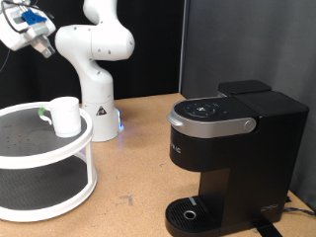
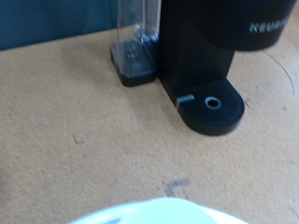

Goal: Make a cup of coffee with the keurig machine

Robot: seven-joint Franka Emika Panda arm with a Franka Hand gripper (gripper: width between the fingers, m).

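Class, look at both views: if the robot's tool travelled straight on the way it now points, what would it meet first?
Probably the bare wooden table: the tool hangs high at the exterior view's top left, and its camera's centre shows tabletop, short of the keurig machine. Depth is uncertain.

- A broad stretch of bare brown wooden worktop (image 1: pixel 133 163) lies open between the white round two-tier stand (image 1: pixel 44 163) and the large black boxy keurig machine (image 1: pixel 232 158).
- The plain white cylindrical cup (image 1: pixel 65 116) stands uncovered on the stand's top tier.
- The machine's round drip tray (image 2: pixel 212 104) sits bare beneath its overhanging head.
- The tool (image 1: pixel 38 41) hangs high above the stand.
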